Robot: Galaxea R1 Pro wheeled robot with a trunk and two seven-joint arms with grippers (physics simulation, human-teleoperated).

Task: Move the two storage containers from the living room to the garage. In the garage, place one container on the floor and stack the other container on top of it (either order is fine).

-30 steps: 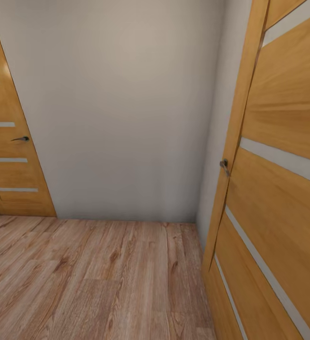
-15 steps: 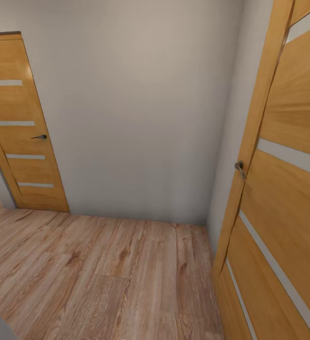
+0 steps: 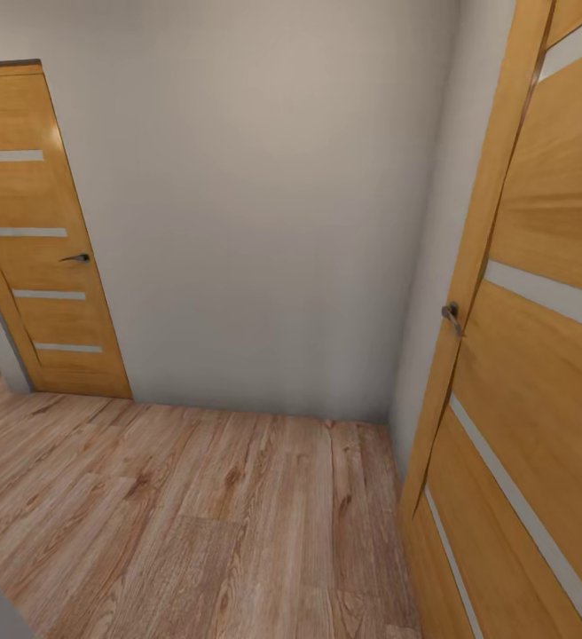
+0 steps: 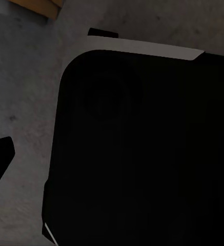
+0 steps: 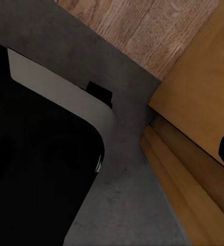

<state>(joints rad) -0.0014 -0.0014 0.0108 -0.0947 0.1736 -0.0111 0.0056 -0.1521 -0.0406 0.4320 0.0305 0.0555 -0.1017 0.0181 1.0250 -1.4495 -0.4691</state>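
How far either arm's jaws stood apart could not be told: each wrist camera caught only a black sliver at the frame edge beside the robot's smooth, round-cornered black base (image 4: 142, 154) on speckled grey concrete (image 4: 24, 92). Further out, grainy wood planks (image 3: 193, 515) met a plain pale wall (image 3: 255, 222) between two orange doors, one far (image 3: 38, 231) and one close (image 3: 539, 355), cropped. No orange-red bin lay anywhere in sight.

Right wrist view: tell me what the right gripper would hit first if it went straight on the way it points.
Probably the dark grey speckled concrete floor, between the black rounded robot base and the orange wooden door. Depth is unclear, so that is a guess.
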